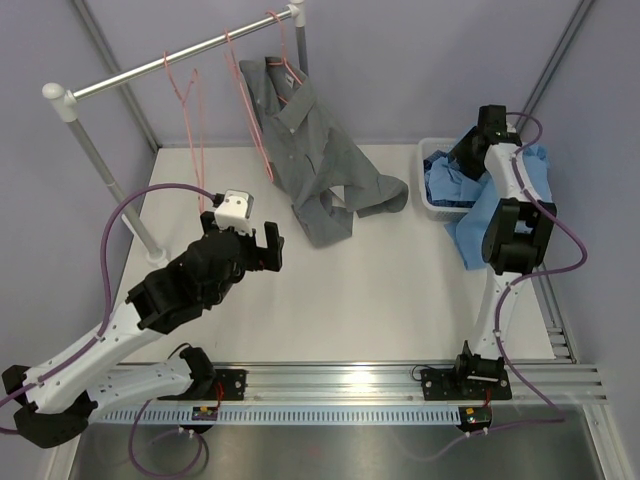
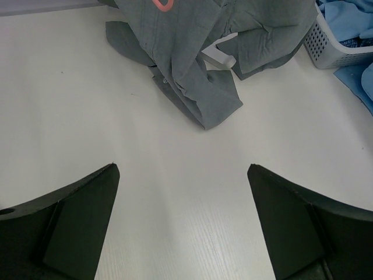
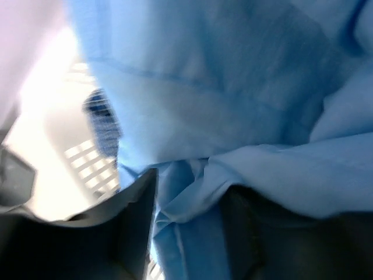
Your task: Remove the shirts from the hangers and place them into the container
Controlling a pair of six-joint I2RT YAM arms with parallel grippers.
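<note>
White table fills the middle, with pale purple walls around it. At the far left a silver rail stands over the table. Two bare hangers hang on it with no shirts on them. A third hanger, further right on the rail, still has the grey shirt on it. The bottom of that shirt lies crumpled on the table.

At the far right sits the container. The dark blue shirt is inside it. The light blue shirt is partly in, but a big piece hangs over the near right side.

The right gripper is over the container, down in the light blue cloth. Cloth lies between its fingers, but the close view is blurry. I cannot tell if they are pinching it or not. The left gripper hovers over bare table, left of the middle. Its fingers are spread wide with nothing in them.

So I think two shirts are off their hangers. Left to do: tuck the light blue one all the way in, then take the grey shirt off and put it in too.
</note>
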